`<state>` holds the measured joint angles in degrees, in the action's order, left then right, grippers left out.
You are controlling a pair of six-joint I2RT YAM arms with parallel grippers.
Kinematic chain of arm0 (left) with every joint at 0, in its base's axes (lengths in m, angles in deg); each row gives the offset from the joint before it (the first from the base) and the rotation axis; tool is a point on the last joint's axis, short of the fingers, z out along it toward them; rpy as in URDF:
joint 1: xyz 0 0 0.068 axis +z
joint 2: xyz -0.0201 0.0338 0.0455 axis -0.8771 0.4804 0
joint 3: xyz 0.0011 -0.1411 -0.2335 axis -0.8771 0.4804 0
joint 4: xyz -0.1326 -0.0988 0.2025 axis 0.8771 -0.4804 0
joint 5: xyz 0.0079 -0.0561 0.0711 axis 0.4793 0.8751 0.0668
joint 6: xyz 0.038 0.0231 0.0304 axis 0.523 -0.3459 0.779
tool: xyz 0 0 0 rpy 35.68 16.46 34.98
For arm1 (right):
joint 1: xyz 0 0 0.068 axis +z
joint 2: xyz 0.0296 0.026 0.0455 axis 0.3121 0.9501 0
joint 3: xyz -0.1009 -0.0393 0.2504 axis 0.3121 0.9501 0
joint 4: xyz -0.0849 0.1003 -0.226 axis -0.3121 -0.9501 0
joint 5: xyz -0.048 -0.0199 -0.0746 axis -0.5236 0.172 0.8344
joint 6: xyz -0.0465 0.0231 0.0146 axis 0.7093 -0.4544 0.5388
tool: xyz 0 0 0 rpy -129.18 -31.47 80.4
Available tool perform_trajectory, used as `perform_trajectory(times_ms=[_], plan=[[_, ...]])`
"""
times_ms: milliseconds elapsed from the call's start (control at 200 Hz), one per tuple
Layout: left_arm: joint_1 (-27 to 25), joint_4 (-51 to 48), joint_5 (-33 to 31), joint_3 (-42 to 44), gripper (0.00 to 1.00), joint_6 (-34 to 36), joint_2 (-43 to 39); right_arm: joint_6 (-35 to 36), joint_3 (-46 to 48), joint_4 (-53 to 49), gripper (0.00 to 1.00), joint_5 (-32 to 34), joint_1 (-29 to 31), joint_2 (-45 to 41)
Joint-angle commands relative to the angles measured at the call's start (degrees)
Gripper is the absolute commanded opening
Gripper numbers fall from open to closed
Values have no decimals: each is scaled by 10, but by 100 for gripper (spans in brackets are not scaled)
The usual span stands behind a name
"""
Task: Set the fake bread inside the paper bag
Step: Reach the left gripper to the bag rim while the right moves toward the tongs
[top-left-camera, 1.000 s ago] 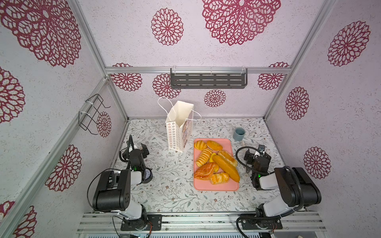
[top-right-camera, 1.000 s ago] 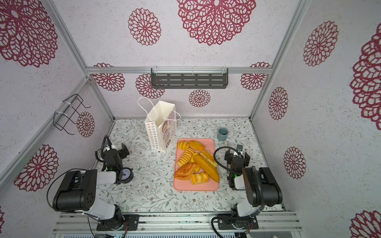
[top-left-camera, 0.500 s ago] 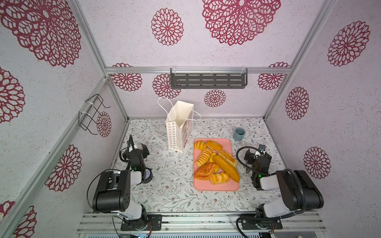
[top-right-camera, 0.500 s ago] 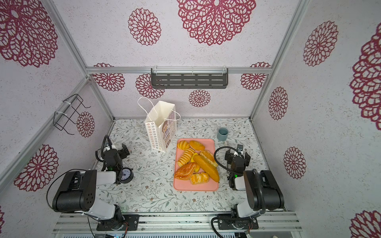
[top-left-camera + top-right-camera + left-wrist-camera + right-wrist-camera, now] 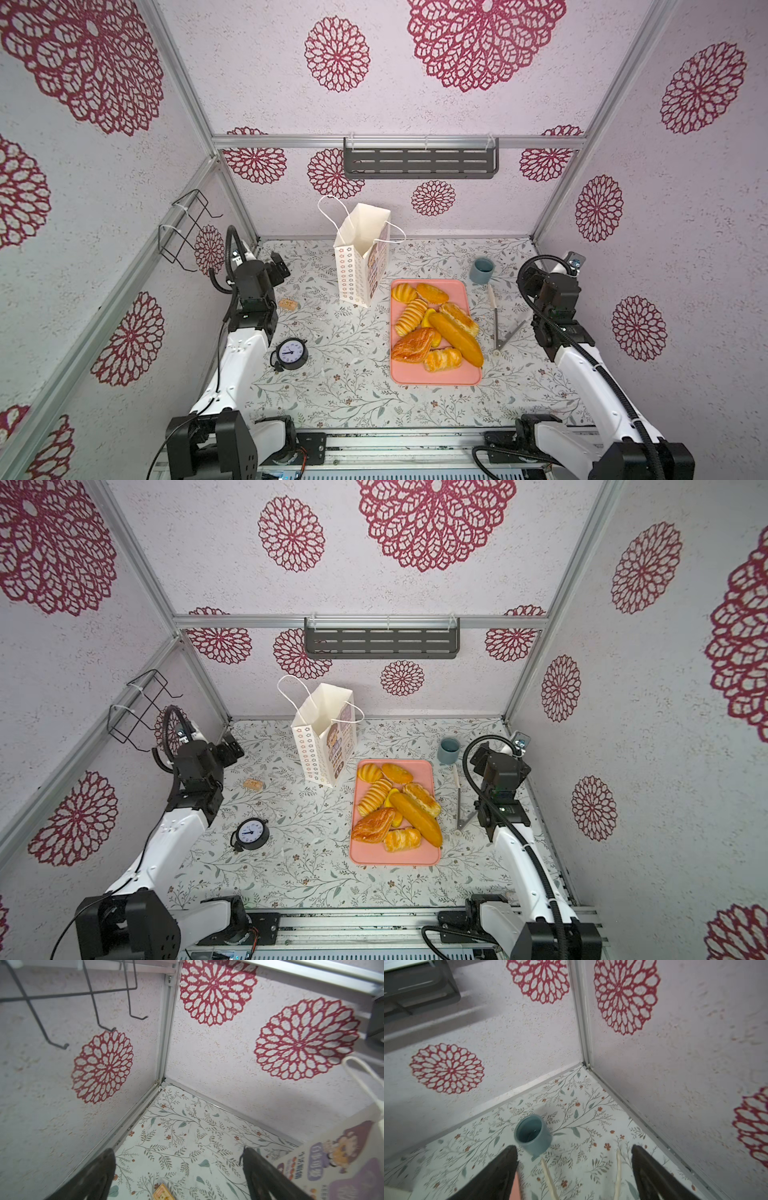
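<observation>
Both top views: fake bread piled on pink tray, paper bag upright just beside it; nothing bagged yet, whole job left. Left wrist: left pincer apart, empty. Right wrist: right pincer apart, empty, near blue cup.

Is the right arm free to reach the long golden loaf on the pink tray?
Probably yes: that loaf lies uncovered on top; only metal tongs separate it from the open right hand.

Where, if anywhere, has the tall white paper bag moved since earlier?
No. The white paper bag stands unmoved beside the flat pink tray, at its far left corner.
</observation>
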<state>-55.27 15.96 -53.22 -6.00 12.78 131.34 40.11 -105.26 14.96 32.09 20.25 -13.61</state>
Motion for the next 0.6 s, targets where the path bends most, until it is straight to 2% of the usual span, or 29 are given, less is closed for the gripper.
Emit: perform_trajectory(times_ms=[0, 125, 240, 340, 435, 595], plan=[[3, -207, 107, -104, 95, -26, 22, -30, -41, -187, 80, -118, -1, -15], [0, -297, 190, -214, 92, -34, 57, -27, -73, -239, 75, -201, 0, -23], [-27, -356, 224, -303, 93, -33, 94, -25, -108, -274, 70, -266, 1, -19], [-66, -399, 221, -367, 94, -26, 137, -34, -134, -301, 64, -291, 7, -11], [-104, -426, 218, -417, 95, -23, 183, -44, -157, -334, 63, -303, 17, 5], [-159, -454, 183, -493, 95, -14, 255, -52, -163, -353, 73, -305, 50, 4]])
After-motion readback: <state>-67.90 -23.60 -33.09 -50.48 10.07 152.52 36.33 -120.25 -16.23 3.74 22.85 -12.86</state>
